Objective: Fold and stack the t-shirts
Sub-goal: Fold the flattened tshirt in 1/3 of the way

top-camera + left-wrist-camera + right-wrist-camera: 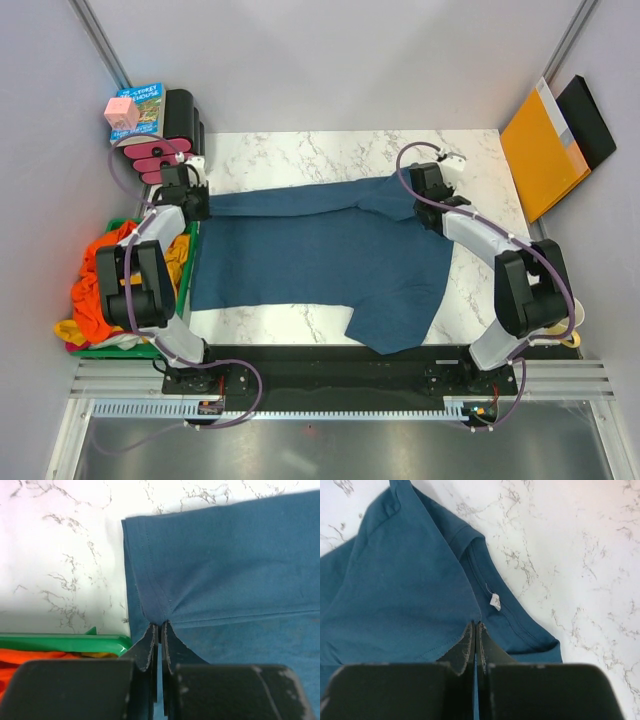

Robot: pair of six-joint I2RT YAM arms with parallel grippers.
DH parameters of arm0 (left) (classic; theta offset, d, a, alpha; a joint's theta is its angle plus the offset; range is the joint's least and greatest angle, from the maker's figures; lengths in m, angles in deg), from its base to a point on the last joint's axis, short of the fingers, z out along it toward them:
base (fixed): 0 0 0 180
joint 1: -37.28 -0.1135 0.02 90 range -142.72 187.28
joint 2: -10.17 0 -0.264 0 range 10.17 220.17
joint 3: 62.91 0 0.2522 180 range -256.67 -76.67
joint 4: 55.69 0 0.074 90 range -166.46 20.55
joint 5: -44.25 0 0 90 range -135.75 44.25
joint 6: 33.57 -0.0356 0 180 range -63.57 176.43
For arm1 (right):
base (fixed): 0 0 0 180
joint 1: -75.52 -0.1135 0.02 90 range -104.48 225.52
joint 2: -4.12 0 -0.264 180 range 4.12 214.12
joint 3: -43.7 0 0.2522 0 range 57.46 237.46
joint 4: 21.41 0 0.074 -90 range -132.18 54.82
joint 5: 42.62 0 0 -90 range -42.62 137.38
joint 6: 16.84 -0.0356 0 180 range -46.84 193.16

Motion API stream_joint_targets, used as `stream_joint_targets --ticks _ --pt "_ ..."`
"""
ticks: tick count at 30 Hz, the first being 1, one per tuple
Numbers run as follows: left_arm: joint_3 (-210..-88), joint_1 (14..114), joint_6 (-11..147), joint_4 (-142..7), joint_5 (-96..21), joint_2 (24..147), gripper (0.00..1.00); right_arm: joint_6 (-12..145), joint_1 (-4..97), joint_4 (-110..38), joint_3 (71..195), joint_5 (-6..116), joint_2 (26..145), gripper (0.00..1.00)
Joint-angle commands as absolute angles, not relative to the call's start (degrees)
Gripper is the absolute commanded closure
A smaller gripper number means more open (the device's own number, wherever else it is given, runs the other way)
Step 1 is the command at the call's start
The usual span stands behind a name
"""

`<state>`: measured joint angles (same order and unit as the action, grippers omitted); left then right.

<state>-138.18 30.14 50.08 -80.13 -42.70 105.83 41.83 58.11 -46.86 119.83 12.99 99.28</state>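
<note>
One blue shirt [320, 255] lies spread across the middle of the marble table [300, 155], its length running from left to right, with a sleeve hanging toward the near edge. Its far edge runs as a stretched band between the two grippers. The left gripper [193, 207] sits at the shirt's far left corner; in its wrist view the fingers [150, 647] are pressed together on the hem, and the cloth [225, 565] puckers into creases right at their tips. The right gripper [424, 205] sits at the far right end, beside the collar; its wrist view shows the fingers [465, 650] closed on a raised fold of the shirt [395, 590], with one small white label [495, 601] inside the neckline just beyond them. Off the table's left side, one green bin [110, 350] holds a heap with one orange shirt [100, 270] and one yellow shirt [178, 258], crumpled together next to the left arm. How many shirts lie deeper in the heap cannot be told.
</note>
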Motion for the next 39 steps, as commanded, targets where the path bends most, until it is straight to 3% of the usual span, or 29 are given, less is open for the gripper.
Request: stream_joint_targets --ticks 1,8,23,39 --pt "-141.78 28.67 48.16 -80.17 -43.47 102.81 0.98 41.52 58.21 -47.04 121.61 10.47 93.6 1.0" --pt "-146.19 27.26 48.08 -82.03 -42.41 104.21 0.98 42.4 58.29 -48.97 123.82 10.38 91.57 1.0" --pt "-138.9 27.34 46.76 -80.0 -42.5 108.17 0.98 37.21 58.12 -47.22 111.43 13.02 94.38 1.0" --pt "-143.64 27.17 46.76 -82.73 -45.23 113.53 0.98 35.8 58.21 -49.94 113.79 14.16 98.7 1.0"
